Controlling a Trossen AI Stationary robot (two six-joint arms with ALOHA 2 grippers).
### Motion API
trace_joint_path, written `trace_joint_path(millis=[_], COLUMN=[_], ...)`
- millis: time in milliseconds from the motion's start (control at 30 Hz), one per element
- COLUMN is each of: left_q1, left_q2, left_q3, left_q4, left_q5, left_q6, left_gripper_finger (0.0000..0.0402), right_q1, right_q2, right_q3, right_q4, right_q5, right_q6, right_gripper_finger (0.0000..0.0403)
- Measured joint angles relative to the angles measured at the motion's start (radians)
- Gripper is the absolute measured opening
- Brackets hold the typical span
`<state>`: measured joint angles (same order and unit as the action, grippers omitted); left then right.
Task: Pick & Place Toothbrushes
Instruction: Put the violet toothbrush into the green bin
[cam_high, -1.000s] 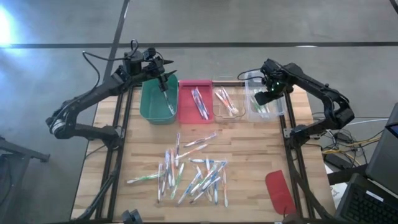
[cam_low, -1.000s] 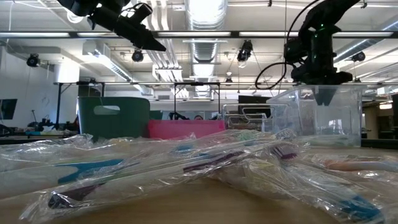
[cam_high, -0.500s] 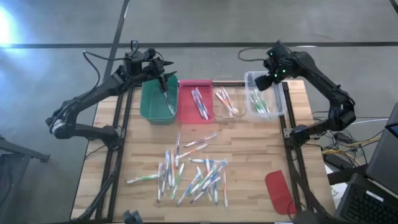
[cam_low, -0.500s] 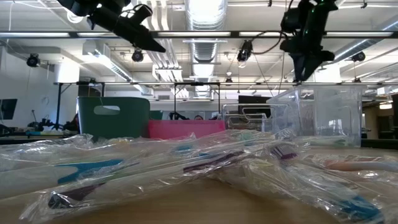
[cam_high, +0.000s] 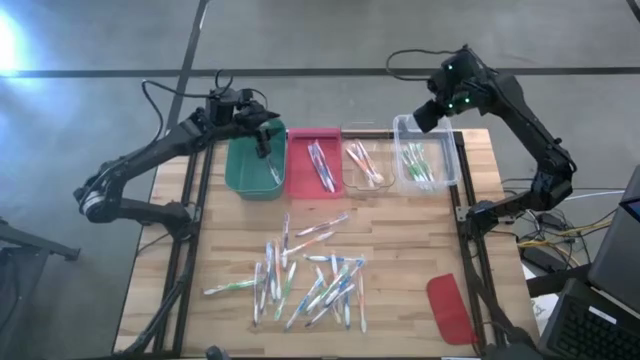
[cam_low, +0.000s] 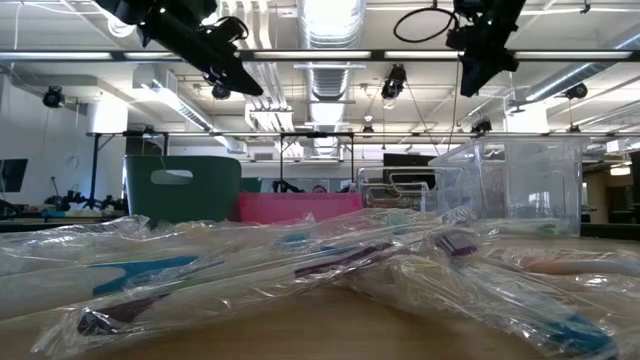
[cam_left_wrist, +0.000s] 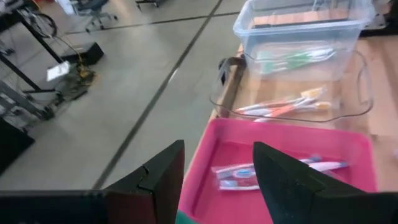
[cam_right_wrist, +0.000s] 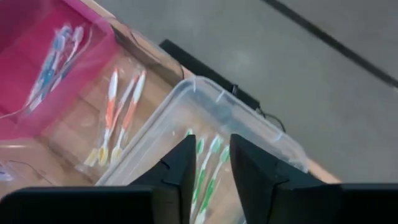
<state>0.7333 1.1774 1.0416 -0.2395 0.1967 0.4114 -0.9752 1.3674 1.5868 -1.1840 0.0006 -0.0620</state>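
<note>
The left gripper (cam_high: 262, 133) hangs over the green bin (cam_high: 254, 164) at the table's (cam_high: 400, 225) far edge, its fingers (cam_left_wrist: 163, 174) apart with nothing between them. One brush lies in that bin. Just right of it the pink bin (cam_high: 314, 160) holds a few blue-accented brushes (cam_high: 321, 165), and next comes a clear tray (cam_high: 363, 166) with orange-accented brushes (cam_high: 364, 163). Further right, near the far right corner, a clear tub (cam_high: 425, 152) holds green-accented brushes (cam_high: 416, 166).

The right gripper (cam_high: 427, 116) is raised above the tub's far rim. Its fingers (cam_right_wrist: 180, 167) stand a narrow gap apart, empty.

Most of the toothbrushes (cam_high: 305, 275) lie in a loose heap in clear wrappers on the table's near half, roughly at its middle, well apart from the bins. A single green one (cam_high: 228, 288) lies off toward the left of the heap. A red lid (cam_high: 449, 308) rests flat by the near right corner.
</note>
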Motion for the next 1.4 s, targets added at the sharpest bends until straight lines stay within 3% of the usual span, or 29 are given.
trace_joint_path(millis=[333, 600, 900, 1400], left_q1=[-0.134, -0.283, -0.402, -0.572], left_q2=[0.000, 0.005, 0.104, 0.316], left_q3=[0.000, 0.000, 0.000, 0.000], left_q4=[-0.086, -0.092, -0.127, -0.127], left_q5=[-0.019, -0.071, -0.177, -0.253], left_q6=[-0.054, -0.172, -0.253, -0.349], left_gripper_finger=[0.0194, 0.0192, 0.0192, 0.0192], right_q1=[0.002, 0.002, 0.003, 0.002], right_q2=[-0.063, -0.172, -0.226, -0.204], right_q3=[0.010, 0.010, -0.006, -0.007], right_q4=[0.081, 0.182, 0.182, 0.178], right_q5=[-0.005, -0.031, -0.399, -0.399], right_q6=[-0.096, -0.178, -0.229, -0.148], right_gripper_finger=[0.0012, 0.0013, 0.0009, 0.0009])
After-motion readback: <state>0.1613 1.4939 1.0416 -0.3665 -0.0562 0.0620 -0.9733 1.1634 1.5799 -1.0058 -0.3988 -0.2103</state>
